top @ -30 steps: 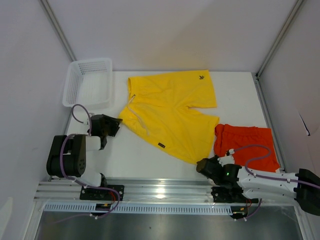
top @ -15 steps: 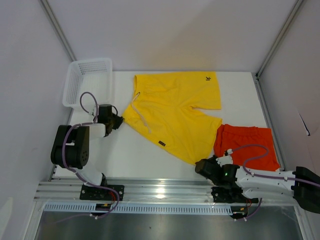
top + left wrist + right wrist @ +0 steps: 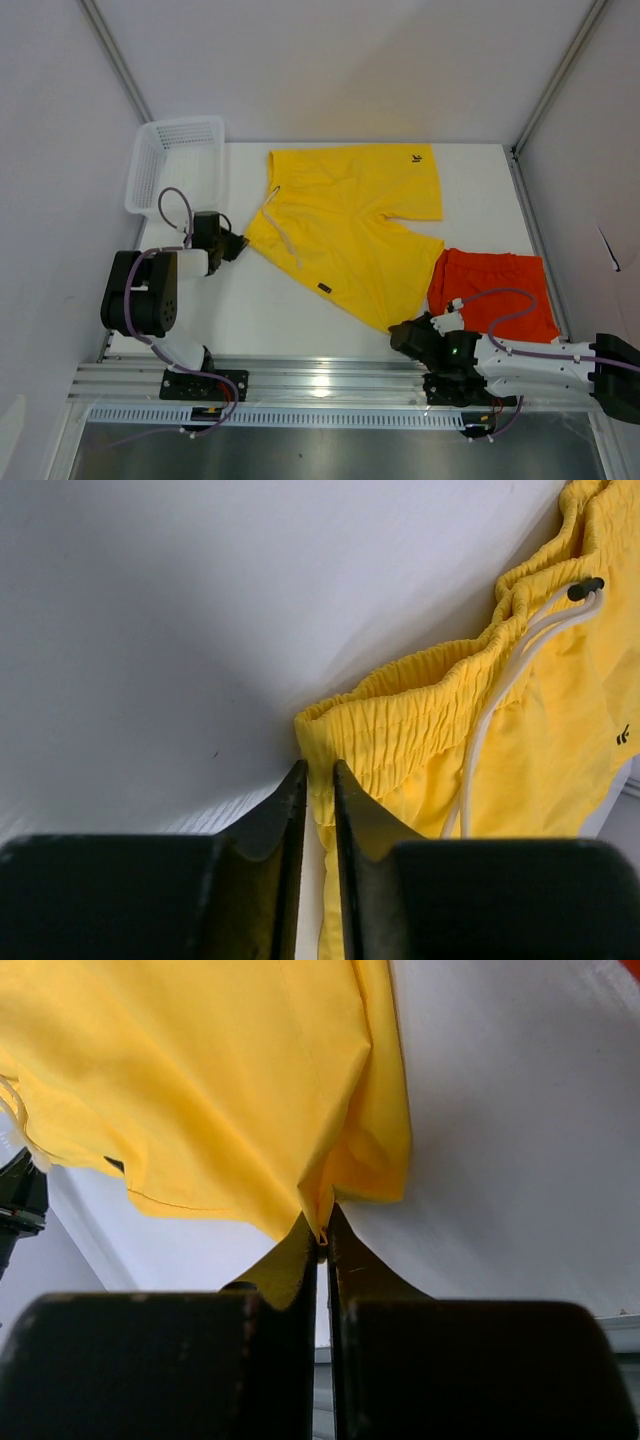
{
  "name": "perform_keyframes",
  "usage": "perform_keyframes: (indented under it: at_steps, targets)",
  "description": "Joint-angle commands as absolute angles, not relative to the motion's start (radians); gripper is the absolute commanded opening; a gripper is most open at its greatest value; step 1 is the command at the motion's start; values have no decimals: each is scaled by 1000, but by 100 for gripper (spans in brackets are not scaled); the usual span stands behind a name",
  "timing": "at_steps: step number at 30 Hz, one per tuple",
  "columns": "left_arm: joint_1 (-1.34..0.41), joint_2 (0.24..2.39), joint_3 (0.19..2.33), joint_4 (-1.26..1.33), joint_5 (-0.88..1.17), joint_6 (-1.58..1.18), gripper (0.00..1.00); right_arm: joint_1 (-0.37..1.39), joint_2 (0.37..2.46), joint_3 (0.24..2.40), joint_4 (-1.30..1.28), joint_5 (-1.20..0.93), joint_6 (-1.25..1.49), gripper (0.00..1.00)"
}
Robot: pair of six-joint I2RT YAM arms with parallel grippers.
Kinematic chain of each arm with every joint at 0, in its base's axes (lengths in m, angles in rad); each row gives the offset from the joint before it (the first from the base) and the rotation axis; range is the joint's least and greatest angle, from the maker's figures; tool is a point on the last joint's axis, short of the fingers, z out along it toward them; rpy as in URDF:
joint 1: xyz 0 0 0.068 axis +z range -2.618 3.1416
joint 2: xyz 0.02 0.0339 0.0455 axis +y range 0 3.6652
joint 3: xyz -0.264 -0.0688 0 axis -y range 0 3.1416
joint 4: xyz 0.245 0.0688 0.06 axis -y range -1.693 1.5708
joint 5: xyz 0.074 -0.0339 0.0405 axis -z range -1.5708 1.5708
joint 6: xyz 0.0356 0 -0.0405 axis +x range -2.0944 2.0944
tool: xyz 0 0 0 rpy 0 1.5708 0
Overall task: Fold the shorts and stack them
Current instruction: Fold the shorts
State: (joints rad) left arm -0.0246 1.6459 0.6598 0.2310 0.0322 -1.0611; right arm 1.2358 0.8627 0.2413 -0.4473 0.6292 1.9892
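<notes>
Partly hidden orange shorts [image 3: 500,268] (behind cable [image 3: 500,291])

The left arm is folded low, its left gripper [image 3: 234,246] pinching the yellow shorts [image 3: 350,225]. The right arm stretches low leftward, its right gripper [image 3: 400,333] clamped on them too.

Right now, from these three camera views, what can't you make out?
- Orange shorts: near edge partly under the right arm's cable, top view; no drawstring shows.
- Black logo on the yellow shorts: too small to read in the top and left wrist views.
- Left gripper: its own fingers hide how much waistband is pinched, left wrist view.
- Right gripper: likewise at the hem, right wrist view.
</notes>
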Motion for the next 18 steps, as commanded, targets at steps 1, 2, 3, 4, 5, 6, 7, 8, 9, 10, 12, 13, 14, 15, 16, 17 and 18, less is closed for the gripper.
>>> perform_keyframes:
  at_steps: [1, 2, 3, 4, 5, 6, 7, 8, 9, 10, 12, 13, 14, 15, 16, 17, 18]
  targets:
    - [-15, 1591, 591, 276, 64, -1034, 21, 1253, 847, 241, -469, 655, 2253, 0]
    - [-15, 1586, 577, 299, 67, -1041, 23, 1258, 845, 241, -466, 657, 2253, 0]
    - [-15, 1586, 572, 307, 69, -1048, 26, 1258, 845, 241, -465, 657, 2255, 0]
    - [-15, 1589, 571, 310, 72, -1054, 26, 1259, 847, 241, -462, 657, 2253, 0]
    - [-15, 1600, 572, 313, 78, -1061, 27, 1262, 848, 242, -459, 655, 2250, 0]
    - [-15, 1606, 583, 310, 83, -1063, 30, 1261, 853, 244, -453, 658, 2247, 0]
    - [-15, 1612, 594, 302, 84, -1065, 33, 1264, 856, 244, -446, 658, 2246, 0]
    - [-15, 1620, 606, 296, 86, -1068, 35, 1266, 857, 247, -443, 657, 2240, 0]
    - [-15, 1624, 610, 290, 84, -1068, 39, 1266, 865, 248, -440, 657, 2240, 0]
    - [-15, 1629, 621, 288, 84, -1069, 41, 1266, 868, 249, -436, 657, 2240, 0]
    - [-15, 1646, 635, 281, 84, -1071, 41, 1267, 876, 249, -431, 655, 2240, 0]
    - [-15, 1654, 653, 275, 83, -1069, 41, 1269, 880, 249, -425, 655, 2238, 0]
    - [-17, 1664, 664, 264, 80, -1074, 39, 1269, 882, 247, -423, 655, 2238, 0]
    - [-17, 1680, 676, 255, 71, -1080, 32, 1269, 887, 248, -419, 653, 2240, 0]
    - [-18, 1686, 686, 255, 61, -1084, 27, 1270, 888, 249, -417, 653, 2240, 0]
    - [-18, 1692, 692, 253, 52, -1097, 20, 1270, 890, 249, -416, 655, 2240, 0]
    - [-18, 1700, 701, 247, 37, -1101, 9, 1270, 891, 249, -414, 653, 2238, 0]
